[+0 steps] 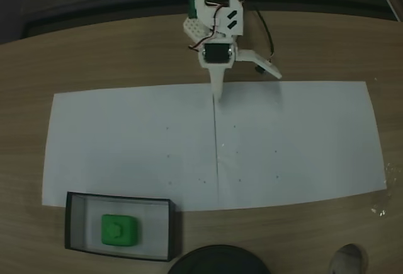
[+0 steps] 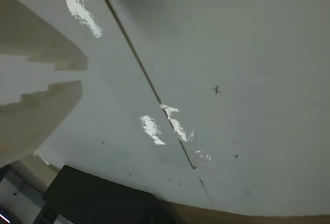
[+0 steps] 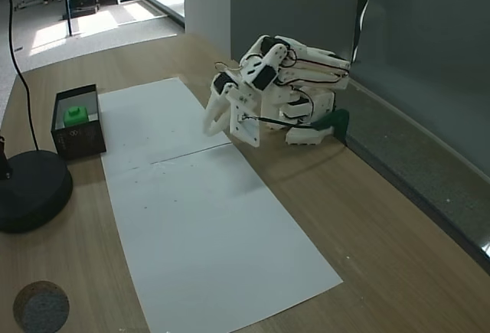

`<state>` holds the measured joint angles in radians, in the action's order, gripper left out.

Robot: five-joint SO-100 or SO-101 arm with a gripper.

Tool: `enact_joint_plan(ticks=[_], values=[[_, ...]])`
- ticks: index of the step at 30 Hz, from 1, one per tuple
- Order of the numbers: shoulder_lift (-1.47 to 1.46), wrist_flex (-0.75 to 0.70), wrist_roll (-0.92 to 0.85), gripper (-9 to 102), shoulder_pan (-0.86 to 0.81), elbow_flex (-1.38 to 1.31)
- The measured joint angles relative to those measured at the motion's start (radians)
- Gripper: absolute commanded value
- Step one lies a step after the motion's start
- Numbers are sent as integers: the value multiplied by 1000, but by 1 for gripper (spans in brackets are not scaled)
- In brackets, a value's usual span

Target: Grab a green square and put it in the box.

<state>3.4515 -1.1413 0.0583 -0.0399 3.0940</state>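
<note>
Green square (image 1: 119,230) knobbed, glossy, inside thin-walled black box (image 1: 171,228).

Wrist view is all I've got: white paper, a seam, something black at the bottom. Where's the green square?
Observer: The green square sits inside the box, knob up, in both fixed views.
Operator: Is the black thing in my view the box?
Observer: Cannot tell from yours. In a fixed view a round black object stands on the table right next to the box.
Operator: Fingers holding anything?
Observer: No. The gripper is folded back near the arm's base at the paper's far edge, fingers apart and empty.
</note>
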Motion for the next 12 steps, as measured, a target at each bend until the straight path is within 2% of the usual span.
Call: enact_joint_plan(ticks=[4,12], values=[[0,-130,0,0,72,-29],[0,-137,-3,0,95,-34]])
